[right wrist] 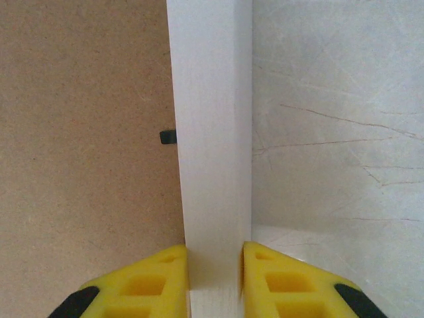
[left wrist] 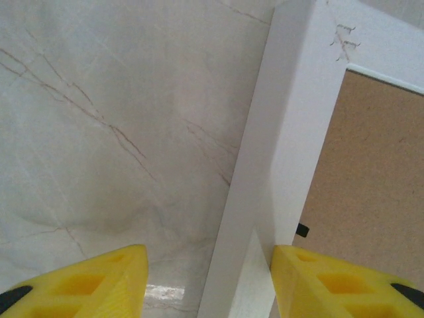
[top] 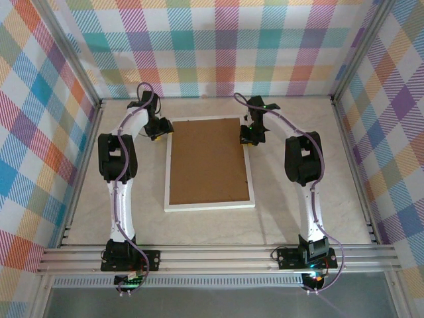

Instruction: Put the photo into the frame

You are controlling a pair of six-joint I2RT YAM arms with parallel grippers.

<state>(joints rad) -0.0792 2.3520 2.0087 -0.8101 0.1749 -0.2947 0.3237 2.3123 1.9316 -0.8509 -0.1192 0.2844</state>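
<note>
At the near edge, an aluminium rail (top: 218, 255) carries both arm bases. Beyond it spreads the table (top: 149, 205), a pale marbled surface with thin brownish veins. The frame (top: 209, 206) lies flat in the middle of the table, back up. Its white border surrounds a plain brown backing board (top: 209, 161), and a small black clip (right wrist: 168, 137) sits at the board's edge. Near the frame's far left corner, the left gripper (left wrist: 209, 265) stands about half open. Its yellow fingers straddle the white border with a gap on the outer side only, gripping nothing. Toward the far end of the frame's right side, the right gripper (right wrist: 213, 262) pinches the border between its fingers. Behind and to both sides rise walls (top: 218, 46) of bright plaid cloth set between metal posts.
</note>
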